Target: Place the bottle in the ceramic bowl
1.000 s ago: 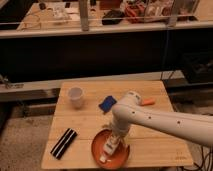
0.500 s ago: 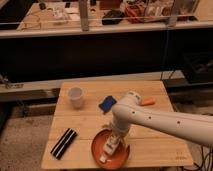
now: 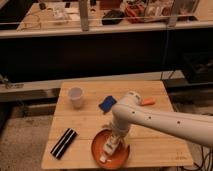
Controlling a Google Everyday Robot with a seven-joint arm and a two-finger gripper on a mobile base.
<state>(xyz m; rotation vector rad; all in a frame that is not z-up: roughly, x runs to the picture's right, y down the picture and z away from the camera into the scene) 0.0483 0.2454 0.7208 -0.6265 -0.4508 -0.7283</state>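
Nothing has moved: pincer (image 3: 116,141) and bottle (image 3: 109,150) in ceramic bowl (image 3: 96,150).

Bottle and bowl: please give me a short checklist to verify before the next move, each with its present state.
1. Bottle is over the ceramic bowl: ok.
2. Hand is above the bowl, at the bottle: ok.
3. Bottle rests on the bowl's floor: cannot tell.
4. White cup stands apart from the arm: ok.
5. Blue object is out of the bowl: ok.
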